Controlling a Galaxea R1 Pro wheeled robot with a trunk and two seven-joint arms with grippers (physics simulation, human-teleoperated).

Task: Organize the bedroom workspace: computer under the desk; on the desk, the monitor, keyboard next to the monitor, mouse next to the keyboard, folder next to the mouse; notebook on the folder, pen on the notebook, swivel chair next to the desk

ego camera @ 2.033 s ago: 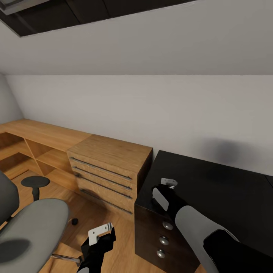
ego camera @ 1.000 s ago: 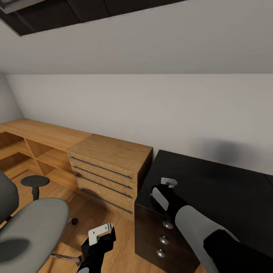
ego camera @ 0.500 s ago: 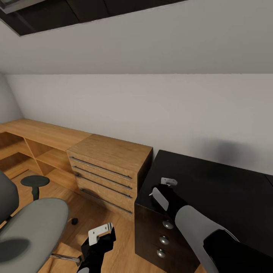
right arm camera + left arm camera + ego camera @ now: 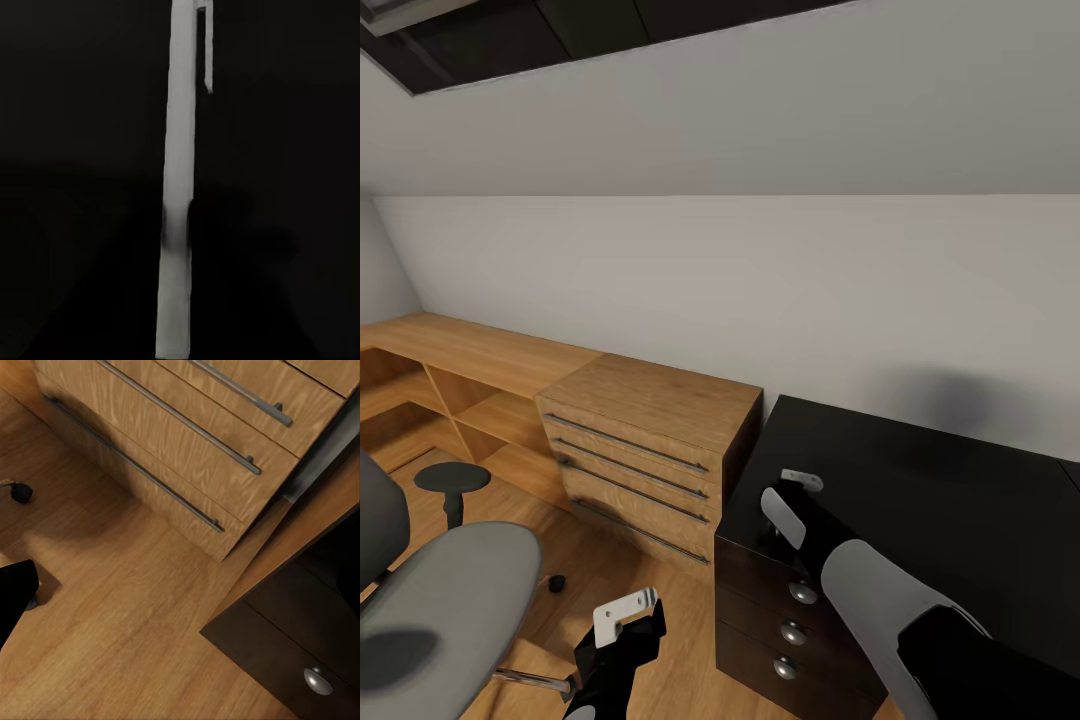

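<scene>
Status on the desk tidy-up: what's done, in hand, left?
Done: nothing confirmable from these views.
In hand: the right gripper is over the desk corner, and the pen sits before its wrist camera against black. Gripped or lying, can't tell.
Left: the swivel chair stands apart from the desk, by the wooden chest, so it needs moving over.

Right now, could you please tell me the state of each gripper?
Left gripper: open, holding nothing, above the wooden floor.
Right gripper: over the desk, apparently shut on the pen.
</scene>
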